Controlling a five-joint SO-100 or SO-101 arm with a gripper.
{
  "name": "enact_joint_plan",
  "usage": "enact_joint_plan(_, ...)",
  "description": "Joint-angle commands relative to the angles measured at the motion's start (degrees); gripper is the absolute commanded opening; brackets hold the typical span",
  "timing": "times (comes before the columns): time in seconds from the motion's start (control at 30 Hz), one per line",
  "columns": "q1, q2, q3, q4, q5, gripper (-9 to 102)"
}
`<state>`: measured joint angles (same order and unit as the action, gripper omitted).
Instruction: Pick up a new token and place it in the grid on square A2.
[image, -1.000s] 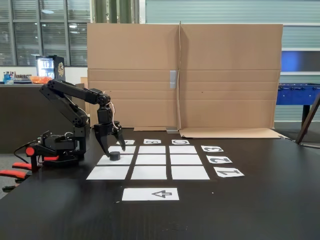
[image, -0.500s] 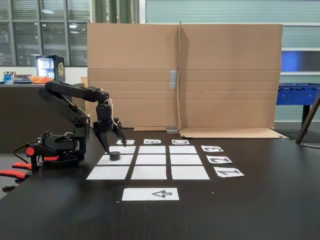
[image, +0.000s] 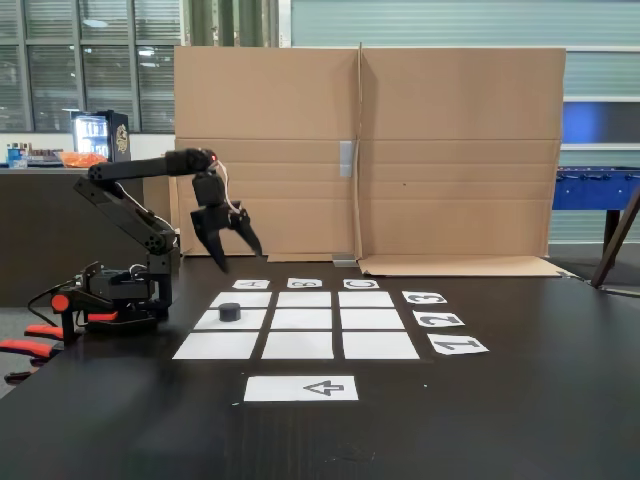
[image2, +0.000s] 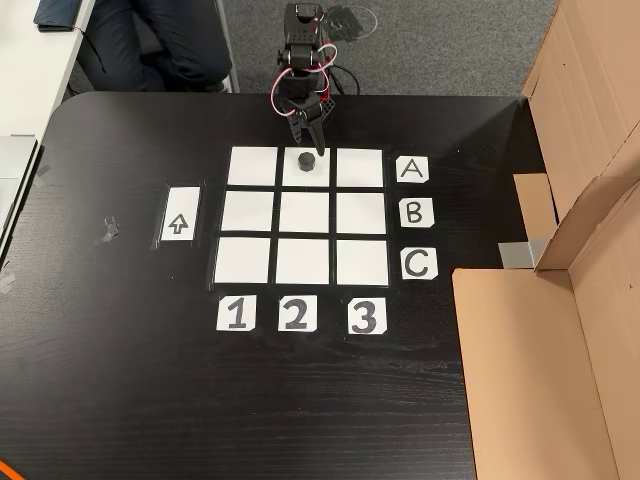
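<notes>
Nearest in the fixed view lies the white sheet with a black arrow (image: 301, 388) on the dark tabletop (image: 520, 420), just in front of the grid (image: 297, 322). The grid is nine blank white paper squares, three by three, with thin dark gaps between them. To its right in this view sit the number labels (image: 439, 320), and along its far edge the letter labels (image: 305, 283).

The token (image: 230, 311), a small black puck, rests flat on the middle square of the grid's left column. In the other view, from above, the same token (image2: 306, 159) lies on square A2 (image2: 320, 174), the paper in the row beside the A label (image2: 411, 169) and in the column above the 2 label (image2: 295, 315). It sits toward the far edge of that square, the edge nearest the arm's base.

Above and slightly behind the token in the fixed view hangs the claw (image: 236, 256), well clear of the tabletop, its two fingers spread apart and holding nothing. The black arm (image: 130, 190) folds back to its base at the left edge of the tabletop.

Farther back stands a tall cardboard wall (image: 370, 150), and beyond it windows at the left.
</notes>
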<state>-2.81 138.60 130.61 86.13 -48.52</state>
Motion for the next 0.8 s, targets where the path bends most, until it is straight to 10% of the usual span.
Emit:
enact_joint_plan(0.0, 0.8, 0.4, -6.2, 2.1, 1.0, 34)
enact_joint_plan(0.77, -7.6, 2.5, -32.2, 8.7, 9.9, 34)
